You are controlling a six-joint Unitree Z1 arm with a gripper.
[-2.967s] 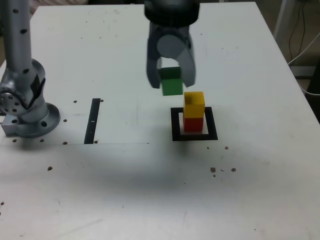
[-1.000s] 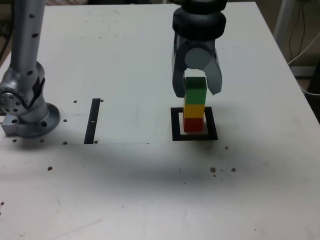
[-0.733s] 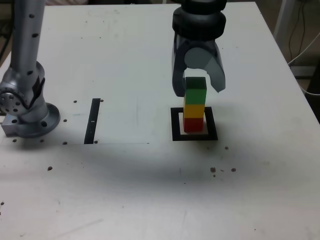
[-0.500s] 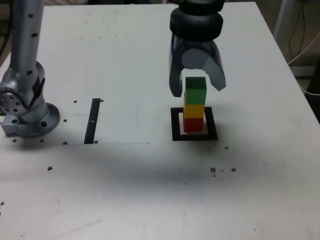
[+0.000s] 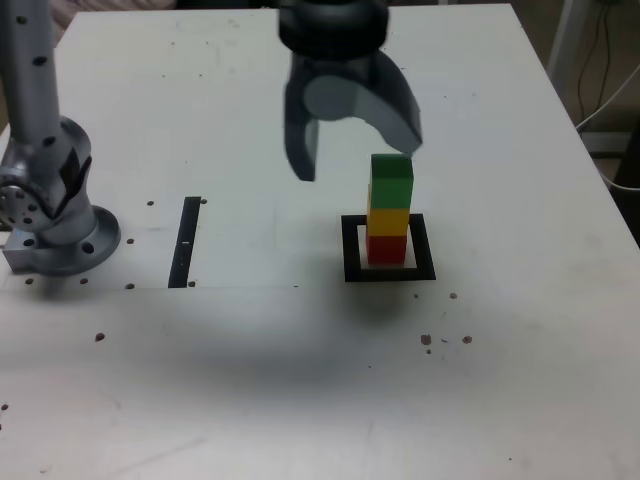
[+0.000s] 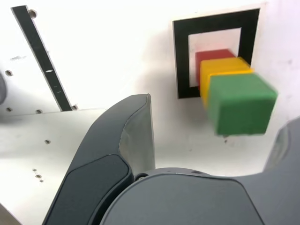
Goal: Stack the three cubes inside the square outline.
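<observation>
Lifted off the green cube (image 5: 391, 180), the gripper (image 5: 352, 145) is spread wide above the speckled white table (image 5: 300, 370); cables (image 5: 600, 100) are seen beyond.

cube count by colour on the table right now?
red cube: 1
yellow cube: 1
green cube: 1
Total: 3, all in one stack inside the square outline.
</observation>
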